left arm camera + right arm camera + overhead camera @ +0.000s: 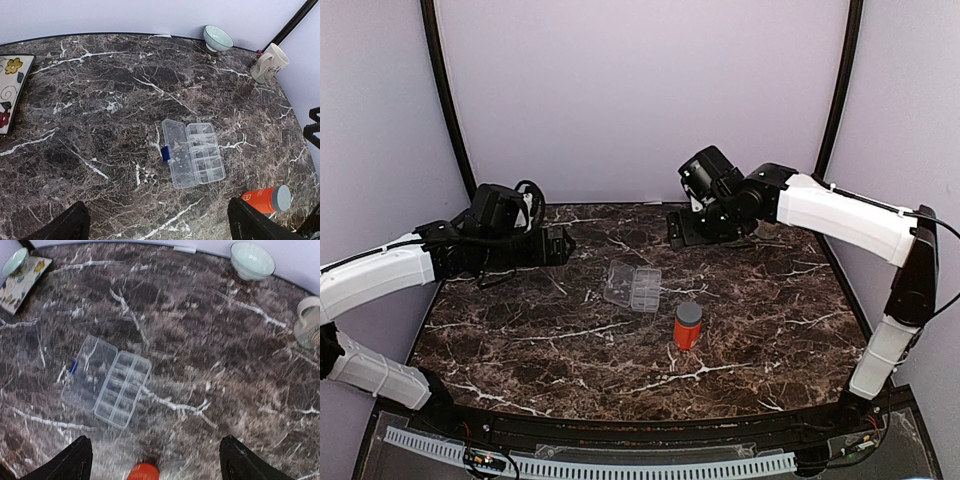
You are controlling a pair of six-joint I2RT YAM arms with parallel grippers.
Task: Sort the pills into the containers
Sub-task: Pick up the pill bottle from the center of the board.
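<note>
Organiser box (633, 287) lies open near orange bottle (687, 330), its label (247, 197) unreadable.

Held left gripper (157, 212) spread wide over marble table (100, 75). Faced open organiser box (192, 154) ahead, between the jaws; orange bottle (265, 198) just beyond right-hand finger (255, 222); bowl (218, 38) and mug (269, 61) far ahead-right.

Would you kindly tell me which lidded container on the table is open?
The clear organiser box: its hinged lid lies folded out flat beside the compartments, whereas the orange bottle has its grey cap on.
</note>
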